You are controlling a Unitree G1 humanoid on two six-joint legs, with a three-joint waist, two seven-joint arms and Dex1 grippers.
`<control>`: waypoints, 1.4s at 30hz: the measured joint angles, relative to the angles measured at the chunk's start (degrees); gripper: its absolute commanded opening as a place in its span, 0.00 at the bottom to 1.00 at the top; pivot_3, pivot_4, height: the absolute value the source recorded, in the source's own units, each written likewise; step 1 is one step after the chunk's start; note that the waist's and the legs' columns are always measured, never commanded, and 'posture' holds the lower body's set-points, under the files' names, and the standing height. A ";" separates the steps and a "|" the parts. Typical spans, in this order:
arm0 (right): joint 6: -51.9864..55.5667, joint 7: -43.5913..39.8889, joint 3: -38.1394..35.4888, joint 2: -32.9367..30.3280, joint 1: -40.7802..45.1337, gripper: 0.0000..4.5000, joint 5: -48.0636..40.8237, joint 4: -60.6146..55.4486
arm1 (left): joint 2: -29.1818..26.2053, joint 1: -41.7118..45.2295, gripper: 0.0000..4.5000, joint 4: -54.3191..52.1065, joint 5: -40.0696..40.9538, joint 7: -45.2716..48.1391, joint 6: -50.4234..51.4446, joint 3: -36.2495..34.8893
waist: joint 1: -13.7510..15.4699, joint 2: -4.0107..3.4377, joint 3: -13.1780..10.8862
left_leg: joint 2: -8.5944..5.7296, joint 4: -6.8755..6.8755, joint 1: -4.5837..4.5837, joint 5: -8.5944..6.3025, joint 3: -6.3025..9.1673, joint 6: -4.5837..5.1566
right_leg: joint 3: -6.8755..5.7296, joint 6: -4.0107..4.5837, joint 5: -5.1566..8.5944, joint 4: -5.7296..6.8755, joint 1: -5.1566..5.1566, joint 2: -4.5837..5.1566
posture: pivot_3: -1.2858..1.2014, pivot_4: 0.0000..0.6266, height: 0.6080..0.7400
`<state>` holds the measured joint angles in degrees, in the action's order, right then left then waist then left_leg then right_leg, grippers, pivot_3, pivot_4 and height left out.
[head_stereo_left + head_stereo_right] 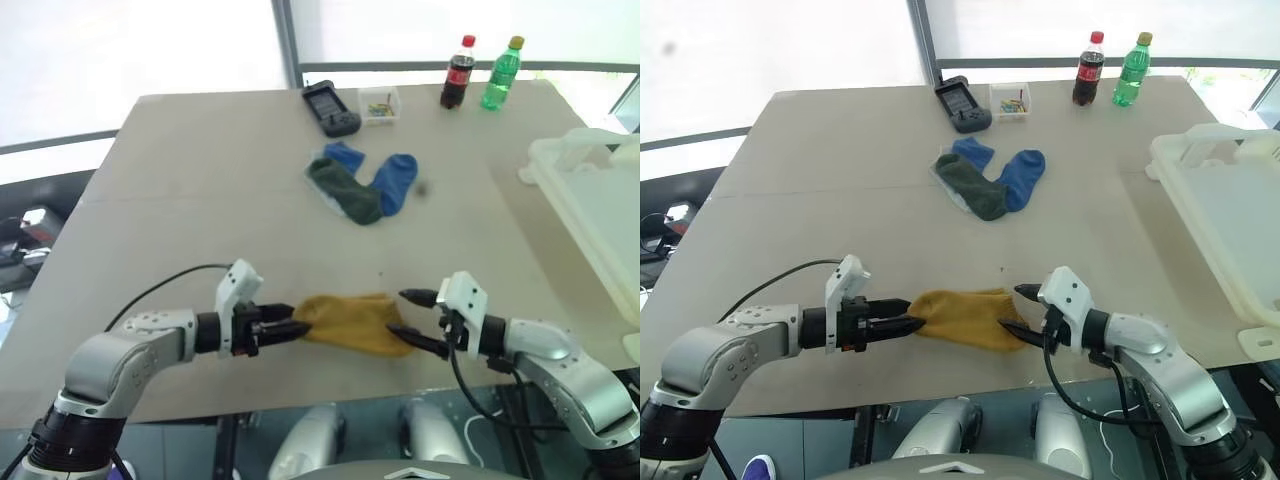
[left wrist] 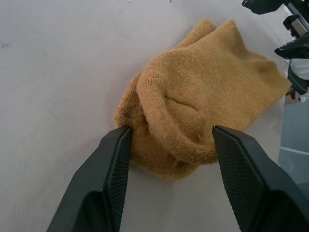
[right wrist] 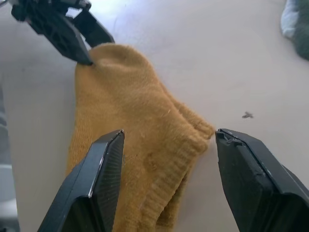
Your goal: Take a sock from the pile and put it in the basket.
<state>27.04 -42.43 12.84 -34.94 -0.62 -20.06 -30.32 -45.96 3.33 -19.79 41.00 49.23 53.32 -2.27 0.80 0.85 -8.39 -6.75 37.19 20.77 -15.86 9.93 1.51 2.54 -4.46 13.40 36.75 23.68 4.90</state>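
Sock-grabbing step: both tools, left (image 1: 292, 328) and right (image 1: 414, 318), gape around the yellow sock (image 1: 350, 322); clamp, then carry toward the basket (image 1: 600, 215) at two o'clock.

Both our arms reach in low from the near edge, forearms angled toward each other. Left gripper (image 1: 296, 328) points right and slightly down, jaws parted, fingertips (image 2: 117, 145) spread partway. Right gripper (image 1: 412, 318) faces it, pointing left, jaws apart one above the other, holding nothing.
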 measured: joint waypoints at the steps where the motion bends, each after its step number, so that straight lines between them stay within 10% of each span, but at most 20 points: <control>1: -0.15 -0.10 0.23 -0.17 -0.29 0.68 0.61 0.19 | 0.14 0.28 0.63 -0.08 -0.29 -0.28 0.03 0.28 | 0.02 0.00 0.00 | 0.00 0.00 0.00 0.00 0.00 0.00 | 0.00 0.00 0.00 -0.01 0.00 0.00 | 0.52 0.24 1.00; 10: -0.96 0.14 0.61 0.36 -1.00 0.68 2.59 1.22 | 4.87 0.94 0.63 -0.01 -1.36 -4.04 -1.66 0.19 | 0.11 -0.05 0.03 | 0.00 0.03 -0.02 0.01 0.02 -0.01 | -0.02 -0.01 0.00 0.02 -0.04 0.04 | 0.52 0.24 1.00; 15: -1.08 0.23 0.68 0.84 -1.47 0.70 2.84 1.25 | 5.52 1.01 0.99 0.06 0.43 -5.15 -2.01 -4.81 | -0.12 0.02 -0.03 | 0.03 0.01 0.03 0.01 0.01 -0.02 | 0.03 0.00 0.00 0.00 0.00 0.04 | 0.52 0.24 1.00; 30: -2.94 -0.24 -0.48 1.73 -1.56 0.70 1.94 1.24 | 5.10 1.52 0.99 -0.09 -5.12 -7.14 -4.42 -0.33 | 0.06 0.01 -0.02 | 0.00 0.01 -0.01 0.00 0.01 -0.01 | 0.00 0.00 0.00 -0.01 -0.03 0.02 | 0.52 0.24 1.00; 38: -5.62 -2.54 -1.07 1.92 -1.17 0.01 0.69 1.21 | 5.10 1.98 1.00 0.12 -6.06 -6.67 -5.17 0.52 | 0.05 0.00 -0.01 | 0.00 0.02 -0.02 0.00 0.01 -0.01 | -0.01 0.00 0.00 -0.01 -0.03 0.01 | 0.52 0.24 1.00; 42: -7.24 -4.32 0.13 1.14 -0.17 0.01 2.14 1.51 | 5.10 2.16 1.00 0.16 -6.06 -6.47 -5.06 0.60 | 0.05 0.00 -0.01 | 0.00 0.01 -0.02 0.00 0.01 -0.01 | -0.02 0.00 0.00 -0.01 -0.03 0.01 | 0.52 0.24 1.00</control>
<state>19.80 -46.75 12.97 -33.80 -0.79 -17.92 -28.81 -40.85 5.49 -19.63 34.94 42.76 48.26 -1.67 0.85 0.85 -8.40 -6.74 37.20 20.75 -15.86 9.95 1.50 2.52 -4.46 13.40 36.74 23.65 4.91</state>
